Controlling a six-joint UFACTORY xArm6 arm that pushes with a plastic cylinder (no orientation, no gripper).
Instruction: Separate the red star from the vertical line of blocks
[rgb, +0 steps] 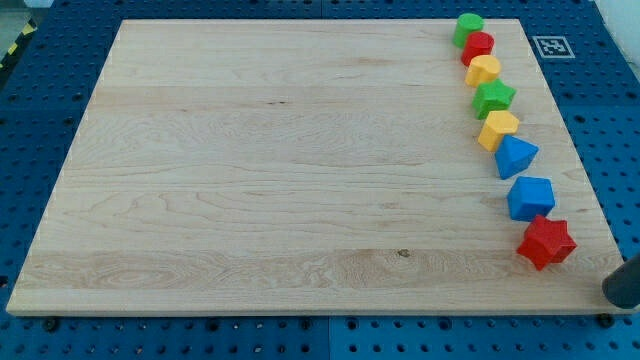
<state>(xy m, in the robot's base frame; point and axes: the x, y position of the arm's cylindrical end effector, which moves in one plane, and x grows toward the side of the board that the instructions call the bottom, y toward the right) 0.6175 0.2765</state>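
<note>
Wooden board (280, 180) on blue pegboard (40, 100); marker tag (551, 46) top-right.

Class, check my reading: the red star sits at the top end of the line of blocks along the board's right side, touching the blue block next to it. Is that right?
Not quite. The camera view shows the red star at the bottom end of the line, not the top; the top block is green. It does touch the blue block beside it, on the board's right side.

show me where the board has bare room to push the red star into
Everything on the wooden board toward the view's left of the block line is bare wood. The view's right edge is crowded, from the green round block down to the blue cube block and red star block. My tip sits lower right of the star.
</note>
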